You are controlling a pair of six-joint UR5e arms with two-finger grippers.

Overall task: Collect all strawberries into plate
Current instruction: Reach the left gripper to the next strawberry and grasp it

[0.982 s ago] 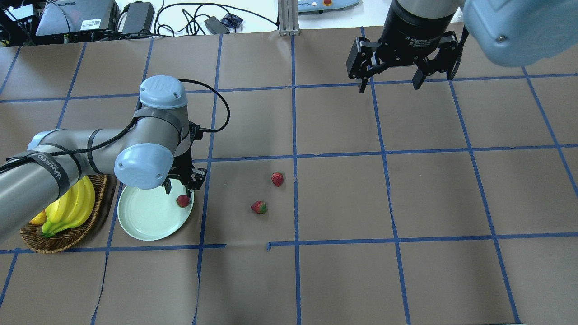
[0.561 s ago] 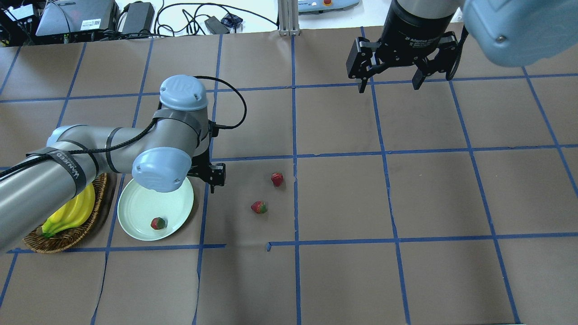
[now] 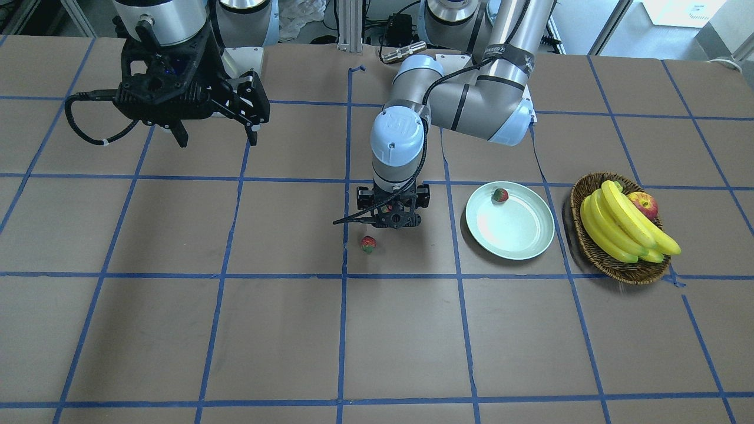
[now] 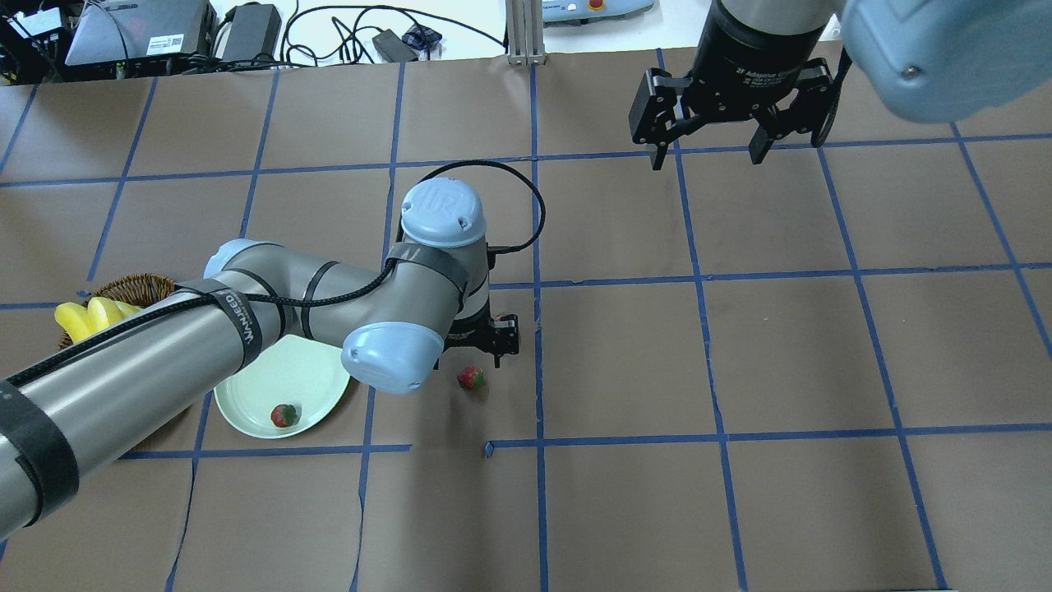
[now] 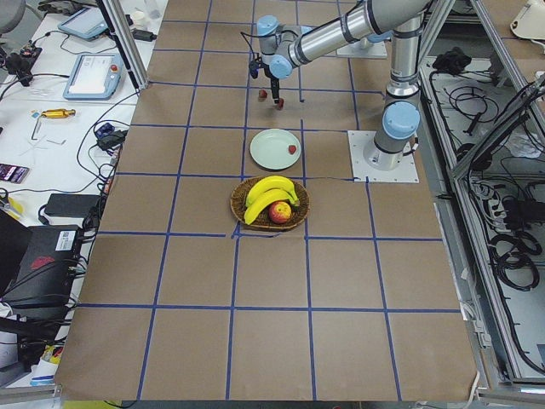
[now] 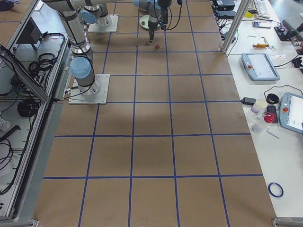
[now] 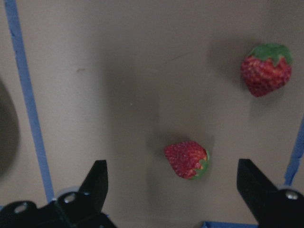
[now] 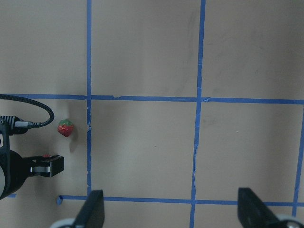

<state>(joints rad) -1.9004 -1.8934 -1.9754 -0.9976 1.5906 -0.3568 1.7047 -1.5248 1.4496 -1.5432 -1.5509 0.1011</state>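
One strawberry (image 4: 284, 415) lies in the mint-green plate (image 4: 263, 386) near its front rim. A second strawberry (image 7: 186, 159) rests on the brown paper directly below my left gripper (image 7: 173, 190). That gripper is open, with a finger on each side above the berry and nothing held. Its body (image 3: 392, 215) hides this berry in the front view. The third strawberry (image 3: 369, 244) lies just beyond, clear of the fingers. My right gripper (image 4: 707, 156) hangs open and empty over the far right of the table.
A wicker basket (image 3: 618, 271) with bananas (image 3: 624, 227) and an apple (image 3: 643, 204) stands beside the plate. My left forearm (image 4: 164, 353) stretches over the basket and the plate's back edge. Blue tape lines (image 4: 538, 370) cross the paper.
The left gripper let a strawberry go into the plate. It then swung right, away from the plate, to hover over the two loose strawberries. The right arm stayed still.
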